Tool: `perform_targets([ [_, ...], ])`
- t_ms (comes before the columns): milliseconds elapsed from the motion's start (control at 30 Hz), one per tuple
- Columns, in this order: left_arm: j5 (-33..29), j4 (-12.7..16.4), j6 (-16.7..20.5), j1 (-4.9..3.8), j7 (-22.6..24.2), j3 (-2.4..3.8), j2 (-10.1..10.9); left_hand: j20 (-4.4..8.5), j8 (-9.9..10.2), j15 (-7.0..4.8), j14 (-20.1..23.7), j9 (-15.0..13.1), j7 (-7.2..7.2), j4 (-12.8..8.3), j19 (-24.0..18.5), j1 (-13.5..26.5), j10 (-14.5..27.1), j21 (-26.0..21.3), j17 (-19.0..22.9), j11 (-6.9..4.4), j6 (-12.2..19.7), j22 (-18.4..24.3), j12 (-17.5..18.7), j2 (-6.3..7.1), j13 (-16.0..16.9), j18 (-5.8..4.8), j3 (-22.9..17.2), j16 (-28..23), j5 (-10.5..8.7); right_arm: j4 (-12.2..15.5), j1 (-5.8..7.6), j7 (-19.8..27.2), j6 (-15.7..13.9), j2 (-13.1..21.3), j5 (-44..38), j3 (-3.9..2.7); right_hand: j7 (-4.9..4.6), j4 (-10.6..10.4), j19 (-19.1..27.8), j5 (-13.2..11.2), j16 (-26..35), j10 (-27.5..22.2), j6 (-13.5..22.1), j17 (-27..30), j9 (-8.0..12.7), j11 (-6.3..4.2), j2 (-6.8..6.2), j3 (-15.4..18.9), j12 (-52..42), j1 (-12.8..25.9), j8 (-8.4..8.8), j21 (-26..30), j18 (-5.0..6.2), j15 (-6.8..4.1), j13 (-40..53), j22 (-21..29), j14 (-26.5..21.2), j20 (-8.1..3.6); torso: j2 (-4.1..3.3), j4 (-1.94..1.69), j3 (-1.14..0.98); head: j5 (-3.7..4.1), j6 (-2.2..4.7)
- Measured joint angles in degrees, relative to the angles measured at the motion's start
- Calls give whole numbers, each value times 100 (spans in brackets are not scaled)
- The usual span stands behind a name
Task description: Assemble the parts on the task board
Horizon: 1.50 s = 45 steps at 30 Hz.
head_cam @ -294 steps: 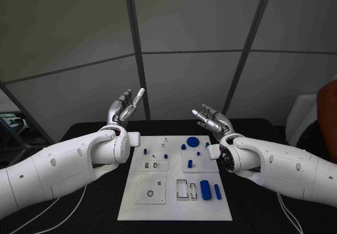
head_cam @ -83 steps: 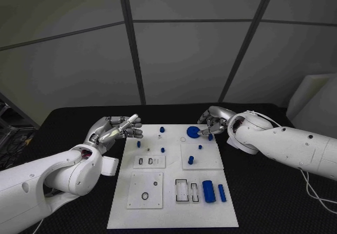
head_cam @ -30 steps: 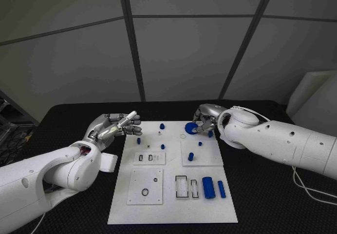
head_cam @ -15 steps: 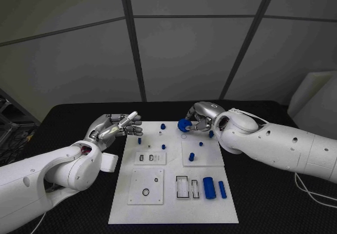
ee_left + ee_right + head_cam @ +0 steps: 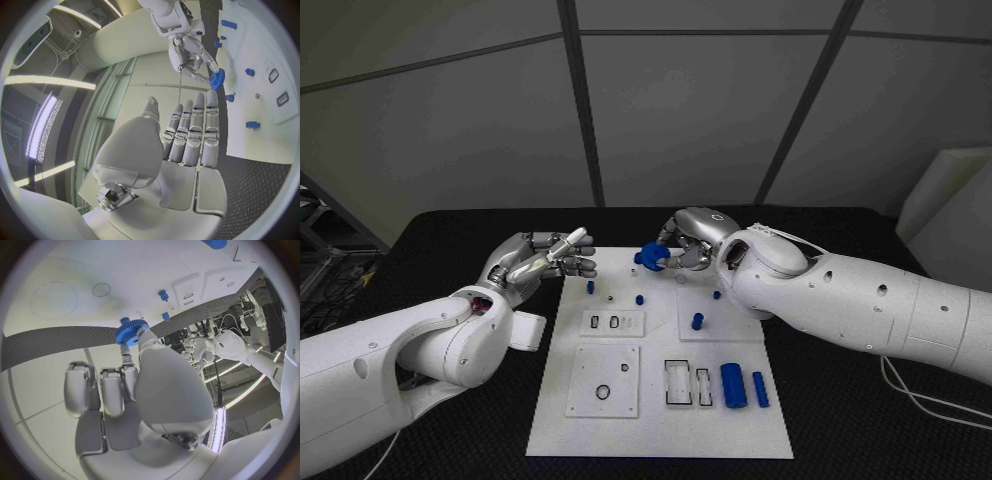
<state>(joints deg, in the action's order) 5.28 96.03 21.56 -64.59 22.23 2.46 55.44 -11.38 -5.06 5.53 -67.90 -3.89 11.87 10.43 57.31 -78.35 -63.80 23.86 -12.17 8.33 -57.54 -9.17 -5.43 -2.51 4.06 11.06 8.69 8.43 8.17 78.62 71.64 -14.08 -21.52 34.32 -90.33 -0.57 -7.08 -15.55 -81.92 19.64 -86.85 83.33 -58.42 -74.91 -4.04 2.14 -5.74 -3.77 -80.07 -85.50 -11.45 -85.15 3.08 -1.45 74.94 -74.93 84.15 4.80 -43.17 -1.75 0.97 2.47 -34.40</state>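
The right hand [image 5: 687,240] hangs over the far edge of the task board [image 5: 661,420], and a blue gear [image 5: 651,257] sits pinched at the tips of its fingers [image 5: 672,262], on their left side and clear of the board's surface. From the right wrist view the gear [image 5: 130,333] shows its toothed rim and a round hub, caught between the thumb and a fingertip, while the other fingers [image 5: 78,385] lie curled side by side below it with nothing in them. The left wrist view catches the same gear [image 5: 217,79] at the ends of the right hand's fingers [image 5: 197,62], just off the board's far edge.

The left hand [image 5: 538,258] hovers near the board's far left corner, above the black desk [image 5: 459,245]. Its fingers [image 5: 190,132] are stretched out straight and close together, the thumb set apart from them, and they hold nothing.

On the board, small blue pegs [image 5: 639,298] stand in its far half, one blue peg [image 5: 697,321] stands on the right raised plate, and near the right side a thick blue cylinder [image 5: 733,384] lies beside a thinner blue pin [image 5: 760,389].
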Motion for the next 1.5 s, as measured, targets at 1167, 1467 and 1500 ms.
perform_targets([
  [1167, -4, 9, -3, -2, -3, 1, 13, 0, -4, 0, 0, 0, 0, 0, 0, 0, 0, 0, 2, 0, 0, -1, 0, 0, 0, 0, 0, 0, 0, -628, -11, -15, 442, -729, -13, 162, -9, -19, 0, -38, 0, 20, 15, 1, 6, 21, 18, -73, 0, 92, 71, 0, 2, 0, -1, 1, 0, 0, -4, 18, -11, -103, -69],
  [1467, -5, 9, -3, -3, -3, 1, 14, 0, -5, 0, 0, 0, 0, 0, 0, 0, 0, 0, 2, 0, 0, -2, 0, 0, 0, -1, 0, 0, 0, -737, -10, -34, 512, -806, -14, 183, -138, -27, 18, -223, 0, -96, 341, -1, 19, 136, -74, -112, 144, 263, 290, 0, 2, 45, -1, 2, -19, 45, -4, 19, -11, -112, -76],
  [1500, -5, 9, -3, -3, -4, 1, 14, 0, -4, 0, 0, 0, 0, 0, 0, 0, 0, 0, 2, 0, 0, -2, 0, 0, 0, 0, 0, 0, 0, -741, -10, -34, 518, -813, -14, 184, -163, -27, 13, -306, 0, -115, 467, -4, 32, 156, -104, -113, 157, 293, 370, 0, 2, 67, -1, 2, -4, 57, -4, 19, -11, -113, -76],
])
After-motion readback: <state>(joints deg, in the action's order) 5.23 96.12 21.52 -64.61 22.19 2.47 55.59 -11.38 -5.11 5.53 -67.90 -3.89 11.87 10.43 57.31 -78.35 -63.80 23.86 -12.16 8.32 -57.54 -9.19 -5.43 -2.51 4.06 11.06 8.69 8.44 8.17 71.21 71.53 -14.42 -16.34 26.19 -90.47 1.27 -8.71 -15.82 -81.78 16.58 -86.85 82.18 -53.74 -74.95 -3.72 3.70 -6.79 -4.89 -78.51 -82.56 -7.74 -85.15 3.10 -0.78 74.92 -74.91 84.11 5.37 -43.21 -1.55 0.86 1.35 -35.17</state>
